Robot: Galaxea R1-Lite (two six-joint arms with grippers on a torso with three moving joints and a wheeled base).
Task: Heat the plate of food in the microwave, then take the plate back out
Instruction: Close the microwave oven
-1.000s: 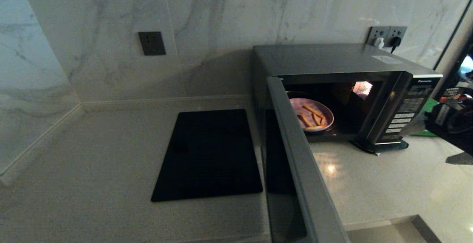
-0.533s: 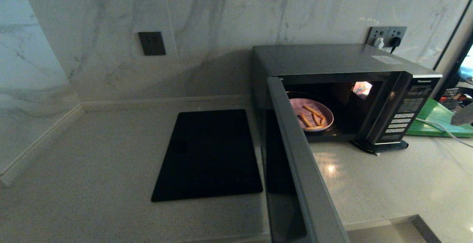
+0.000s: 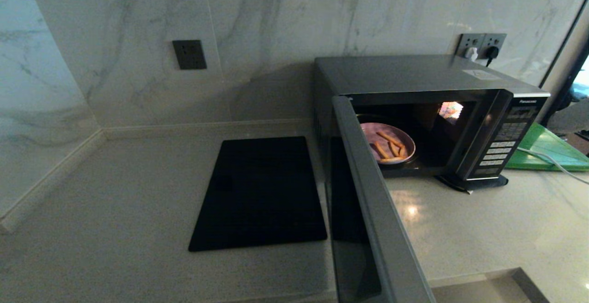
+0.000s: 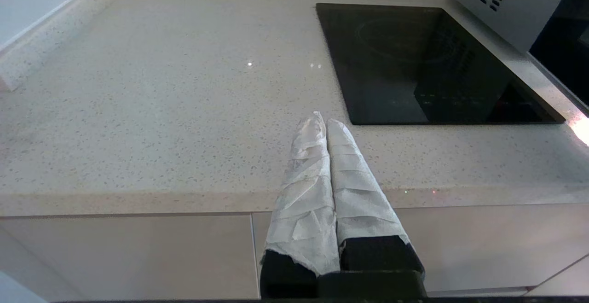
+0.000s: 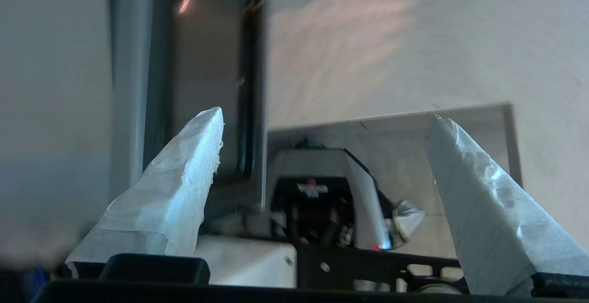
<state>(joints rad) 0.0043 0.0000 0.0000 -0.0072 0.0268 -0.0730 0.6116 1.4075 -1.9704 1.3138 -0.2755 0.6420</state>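
Microwave [image 3: 414, 70] sits right of centre in the head view, on the countertop [image 3: 115, 192], door [image 3: 368, 211] swung wide open toward the camera. Inside, on the left of the cavity: the plate of food [image 3: 389, 144], lilac, w/ a few orange-tan sticks lying on it. Plate flat, partly hidden by the door edge.

Black slab [image 3: 262, 192] lies on the counter just left of the microwave. Green board [image 3: 547, 151] at the right edge, beside the button panel, white cable across it.

Only a bit of the right gripper shows in the head view, at the right edge, so the plate is well apart from both pincers.

Right gripper [image 5: 322, 123]: seen mostly in its own wrist view, wrapped fingers [image 5: 179, 192] spread wide, nothing between them. Blurred; a dark upright strip and pale surface behind it, can't tell more.

Left gripper [image 4: 326, 125]: parked at the counter's front edge, wrapped fingers pressed together, holding nothing, pointing over the counter toward the near-left corner of the slab.
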